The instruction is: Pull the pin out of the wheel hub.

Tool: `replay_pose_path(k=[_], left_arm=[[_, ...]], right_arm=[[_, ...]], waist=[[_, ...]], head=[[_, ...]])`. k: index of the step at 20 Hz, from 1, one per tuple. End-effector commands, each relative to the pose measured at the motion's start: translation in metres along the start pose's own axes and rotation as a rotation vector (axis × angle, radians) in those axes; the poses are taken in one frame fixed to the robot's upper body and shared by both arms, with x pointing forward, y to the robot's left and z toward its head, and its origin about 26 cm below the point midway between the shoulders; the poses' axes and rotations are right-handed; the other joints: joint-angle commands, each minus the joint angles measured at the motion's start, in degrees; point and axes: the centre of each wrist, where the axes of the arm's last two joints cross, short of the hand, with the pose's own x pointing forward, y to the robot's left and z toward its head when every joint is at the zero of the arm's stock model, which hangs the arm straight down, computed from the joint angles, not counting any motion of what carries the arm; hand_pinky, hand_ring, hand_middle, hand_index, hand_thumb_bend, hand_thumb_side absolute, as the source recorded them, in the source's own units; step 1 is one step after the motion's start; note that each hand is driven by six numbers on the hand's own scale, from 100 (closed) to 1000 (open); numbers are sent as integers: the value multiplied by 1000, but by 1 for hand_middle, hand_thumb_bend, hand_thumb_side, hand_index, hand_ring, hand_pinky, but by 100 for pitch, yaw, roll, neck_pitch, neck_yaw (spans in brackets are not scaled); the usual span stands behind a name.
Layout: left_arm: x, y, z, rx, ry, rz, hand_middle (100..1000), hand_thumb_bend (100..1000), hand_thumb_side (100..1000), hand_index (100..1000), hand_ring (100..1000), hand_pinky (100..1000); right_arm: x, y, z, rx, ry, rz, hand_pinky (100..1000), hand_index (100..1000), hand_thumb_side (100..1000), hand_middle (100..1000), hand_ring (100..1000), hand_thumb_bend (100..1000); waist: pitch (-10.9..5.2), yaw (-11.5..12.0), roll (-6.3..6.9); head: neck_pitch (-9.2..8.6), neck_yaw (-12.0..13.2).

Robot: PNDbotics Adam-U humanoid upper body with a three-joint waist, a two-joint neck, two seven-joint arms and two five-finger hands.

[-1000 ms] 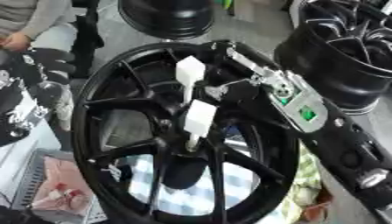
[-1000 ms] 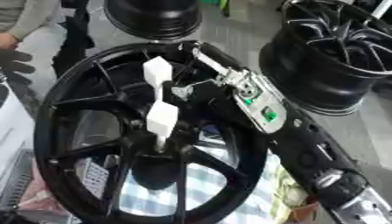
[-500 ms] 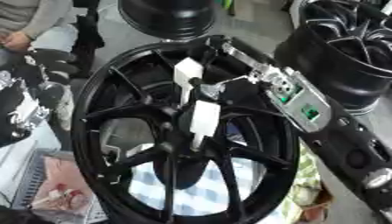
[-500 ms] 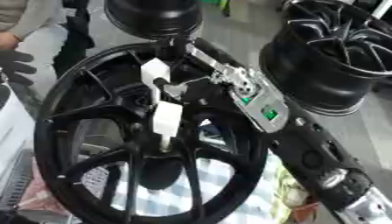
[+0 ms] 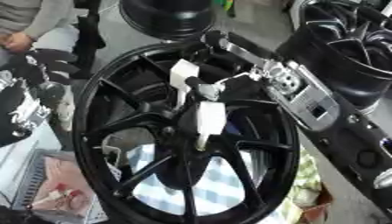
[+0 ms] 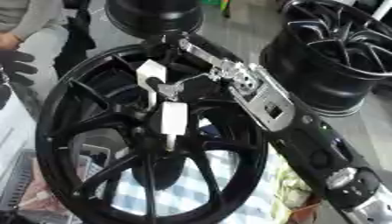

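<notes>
I note my right hand [image 5: 218,85] pinching the white pin [image 5: 209,120] at the wheel hub [image 5: 180,131] centre, its long axis running straight up toward my fingers, so withdrawal follows that line

A wheel or tyre workshop, black alloy wheel hub [image 5: 183,144] with spokes lying in the middle, a second black rim [image 6: 337,57] at far right, a third dark rim [image 5: 165,15] at the far edge, grey concrete floor [image 6: 237,26] between them
</notes>
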Motion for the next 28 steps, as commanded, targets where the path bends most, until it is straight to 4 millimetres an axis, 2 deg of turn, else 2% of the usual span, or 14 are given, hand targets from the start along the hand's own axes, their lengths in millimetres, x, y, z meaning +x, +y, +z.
replay_pose_path(k=[1,11,20,28], left_arm=[[4,4,-2,-2,-15,-11,787,296,684,862,784,714],[2,3,2,0,6,-9,787,295,684,863,780,715],[2,3,3,2,11,-7,787,295,684,863,779,715],[1,2,5,9,26,-4,787,296,684,863,778,715]], right_arm=[[1,-15,2,8,9,44,715,876,359,737,826,264],[9,-36,11,59,30,156,735,892,367,753,832,277],[16,-38,7,94,35,169,730,886,376,742,826,299],[33,-50,25,116,17,188,730,896,387,740,818,301]], waist=[[-97,1,57],[-186,-94,55],[-218,-88,56],[-270,-154,52]], head=[[-38,7],[23,96],[8,106],[38,188]])
